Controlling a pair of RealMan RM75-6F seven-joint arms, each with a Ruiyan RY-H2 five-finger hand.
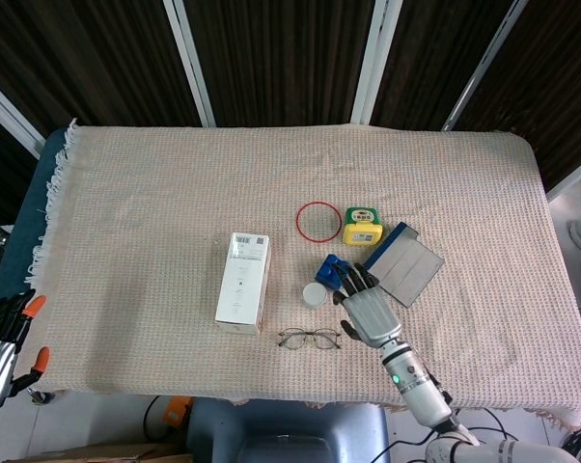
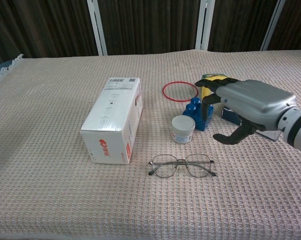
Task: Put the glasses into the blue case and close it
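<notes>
Glasses (image 1: pixel 309 339) (image 2: pixel 182 166) lie flat on the tabletop (image 1: pixel 126 212) (image 2: pixel 50 200) near the middle of its front edge, lenses up, untouched. The right hand (image 1: pixel 367 309) (image 2: pixel 245 105) hangs above the cloth just right of and behind them, fingers (image 1: pixel 353 280) (image 2: pixel 213 85) spread and extended toward the far edge, thumb (image 2: pixel 233 137) angled down and apart from the rest; it holds nothing and touches nothing that can be made out. From the head view its fingertips overlap the blue block (image 1: pixel 331 271) (image 2: pixel 199 113), which it seems to hover over. The case (image 1: pixel 403 262) (image 2: pixel 233 116) lies open, right of the hand and partly hidden behind it in the chest view, toward the right half of the tabletop. The left hand (image 1: pixel 1 342) sits off the front left corner, fingers loosely apart and empty. A white box (image 1: pixel 243 283) (image 2: pixel 114 118), a small white jar (image 1: pixel 315 294) (image 2: pixel 183 129), a red ring (image 1: pixel 318 221) (image 2: pixel 180 91) and a yellow box (image 1: pixel 362 225) (image 2: pixel 210 90) occupy the middle.
</notes>
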